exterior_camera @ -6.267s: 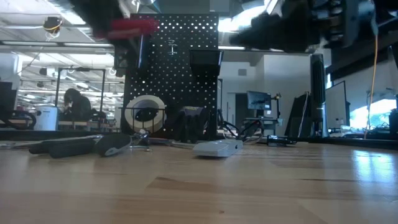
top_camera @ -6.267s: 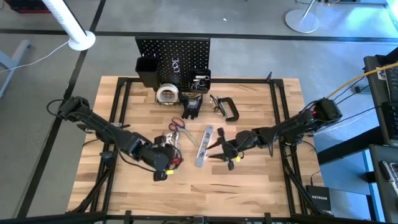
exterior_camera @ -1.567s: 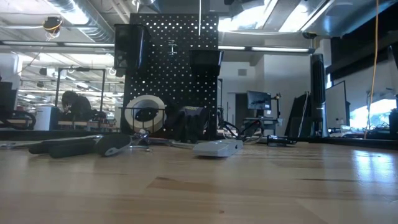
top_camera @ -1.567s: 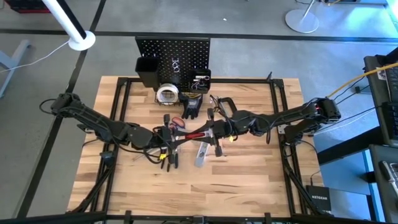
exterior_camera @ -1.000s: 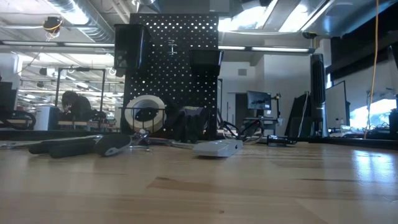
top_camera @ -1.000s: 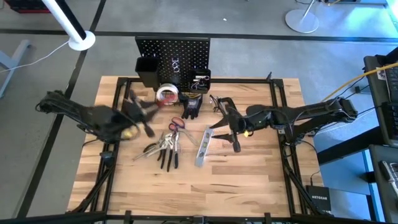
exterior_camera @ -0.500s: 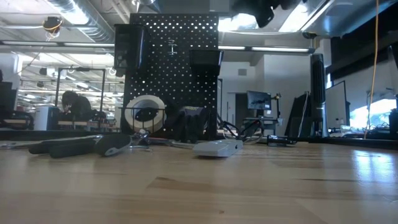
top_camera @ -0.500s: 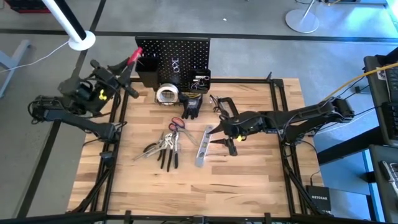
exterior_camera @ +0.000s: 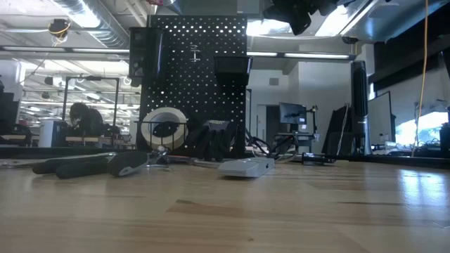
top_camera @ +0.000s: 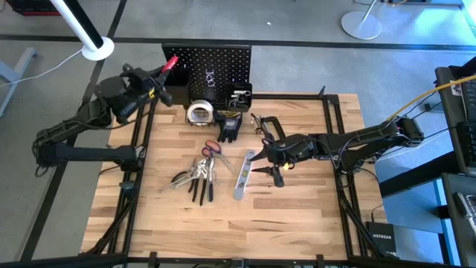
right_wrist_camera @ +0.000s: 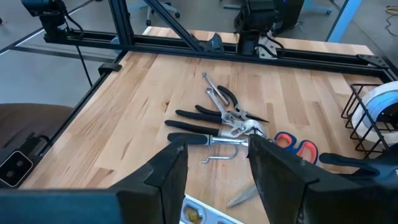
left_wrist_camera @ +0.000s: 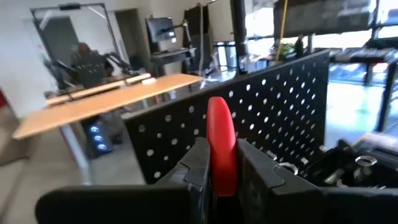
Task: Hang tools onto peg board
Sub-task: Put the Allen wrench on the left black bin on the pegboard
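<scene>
From above, the left gripper point(top_camera: 165, 69) holds a red-handled tool point(top_camera: 170, 64) at the peg board's point(top_camera: 216, 59) upper left corner. Its wrist view shows fingers point(left_wrist_camera: 198, 163) clamped on it. The right gripper point(top_camera: 262, 161) hovers open beside the level bar point(top_camera: 242, 176) on the table point(top_camera: 297, 216).

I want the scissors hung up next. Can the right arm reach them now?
Probably yes. The right gripper hangs open beside the level bar, and the scissors lie bare on the table just past it.

Two dark jointed arms; yellow markings
</scene>
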